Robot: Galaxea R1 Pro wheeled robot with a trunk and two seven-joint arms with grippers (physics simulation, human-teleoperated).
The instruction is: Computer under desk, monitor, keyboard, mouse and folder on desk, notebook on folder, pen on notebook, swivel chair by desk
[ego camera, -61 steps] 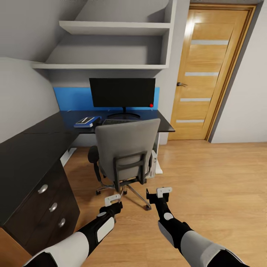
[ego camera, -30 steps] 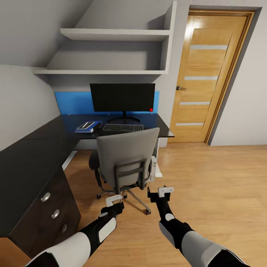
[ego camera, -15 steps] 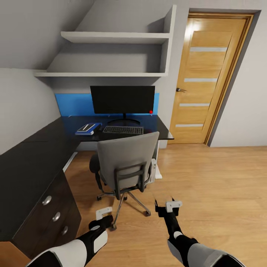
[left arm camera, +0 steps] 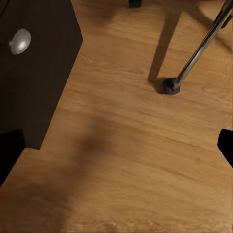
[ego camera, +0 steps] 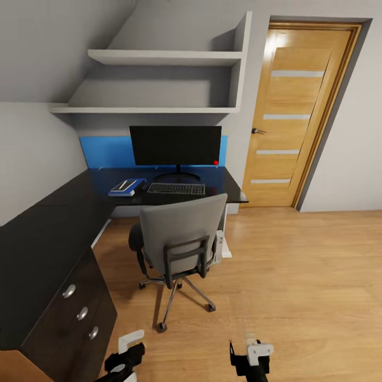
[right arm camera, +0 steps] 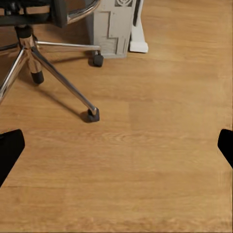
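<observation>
A grey swivel chair [ego camera: 180, 233] stands with its back toward me, pushed up against the black desk [ego camera: 228, 185]. On the desk are the black monitor [ego camera: 176, 146], the keyboard [ego camera: 176, 188] in front of it, and a blue flat stack [ego camera: 127, 185] left of the keyboard; its separate pieces and the mouse are too small to tell. The grey computer tower [right arm camera: 114, 26] stands on the floor under the desk. My left gripper [ego camera: 129, 347] and right gripper [ego camera: 248, 354] hang low over the floor, short of the chair, both open with nothing between their fingertips [left arm camera: 8, 153].
A dark drawer cabinet [ego camera: 58, 297] with round knobs runs along the left. The chair's star base [right arm camera: 58, 73] and casters [left arm camera: 171, 86] spread over the wooden floor. A wooden door [ego camera: 297, 116] is at the back right, and wall shelves [ego camera: 159, 109] hang above the desk.
The view has drawn back from the desk and chair. Both arms have dropped and pulled back toward me, so the grippers now sit at the picture's bottom edge.
</observation>
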